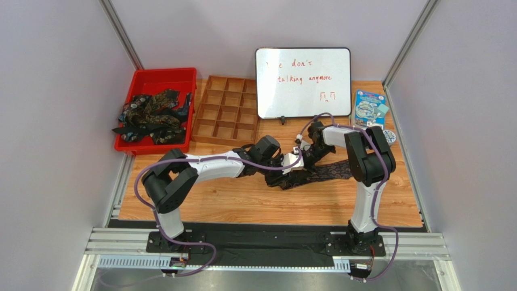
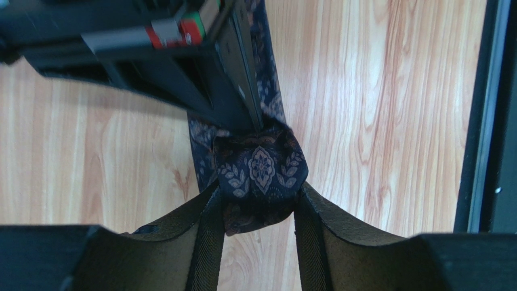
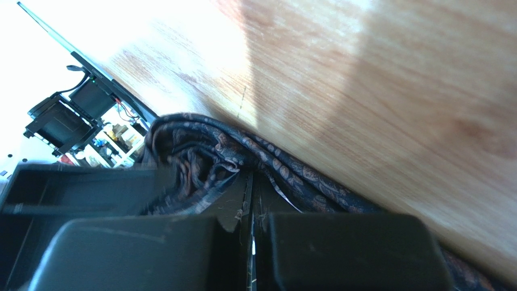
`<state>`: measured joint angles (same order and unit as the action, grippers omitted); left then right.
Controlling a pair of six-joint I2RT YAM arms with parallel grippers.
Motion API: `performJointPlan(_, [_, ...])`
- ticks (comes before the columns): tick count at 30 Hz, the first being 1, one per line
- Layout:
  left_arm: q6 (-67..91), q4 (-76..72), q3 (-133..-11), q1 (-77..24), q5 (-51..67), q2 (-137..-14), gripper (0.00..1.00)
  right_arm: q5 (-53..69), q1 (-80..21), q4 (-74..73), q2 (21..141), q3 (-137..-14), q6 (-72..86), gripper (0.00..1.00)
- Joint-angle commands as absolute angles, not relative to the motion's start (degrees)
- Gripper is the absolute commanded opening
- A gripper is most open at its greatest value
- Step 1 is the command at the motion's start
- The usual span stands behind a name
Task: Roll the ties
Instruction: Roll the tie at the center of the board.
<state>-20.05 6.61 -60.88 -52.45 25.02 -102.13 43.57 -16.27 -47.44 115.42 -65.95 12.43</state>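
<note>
One tie (image 1: pixel 331 171), dark with a small paisley print, lies flat across the wooden table and is rolled up at its left end. In the left wrist view that roll (image 2: pixel 261 167) sits squeezed between the pads of my left gripper (image 2: pixel 260 209), which touch both its sides. My right gripper (image 2: pixel 243 91) reaches into the roll from the far side. In the right wrist view its jaws (image 3: pixel 250 179) are pressed together, with the tips buried in folds of the tie (image 3: pixel 291 173). From above, the left gripper (image 1: pixel 290 165) and the right gripper (image 1: pixel 301 159) meet at the roll.
A red bin (image 1: pixel 136 82) at the back left holds a heap of several more ties (image 1: pixel 152 115). Beside it stand a wooden compartment tray (image 1: pixel 226 112) and a whiteboard (image 1: pixel 303 82). A blue packet (image 1: pixel 369 109) lies at the back right. The table's black edge rail (image 2: pixel 485 121) is close.
</note>
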Motion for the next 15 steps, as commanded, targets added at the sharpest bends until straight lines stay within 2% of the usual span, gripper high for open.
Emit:
performJointPlan(1, [-17.3, 3.9, -65.6, -53.6, 27.5, -104.1, 0.50, 33.5, -17.8, -44.6, 120.5, -63.8, 15.5, 0.00])
performJointPlan(11, [-15.7, 0.6, -68.1, -53.7, 25.7, -113.7, 0.52, 38.2, -18.1, -43.4, 120.1, -63.1, 16.3, 0.00])
performJointPlan(15, [-16.5, 1.9, -67.4, -53.8, 23.8, -115.3, 0.47, 39.4, -18.0, -43.3, 118.9, -62.1, 16.1, 0.00])
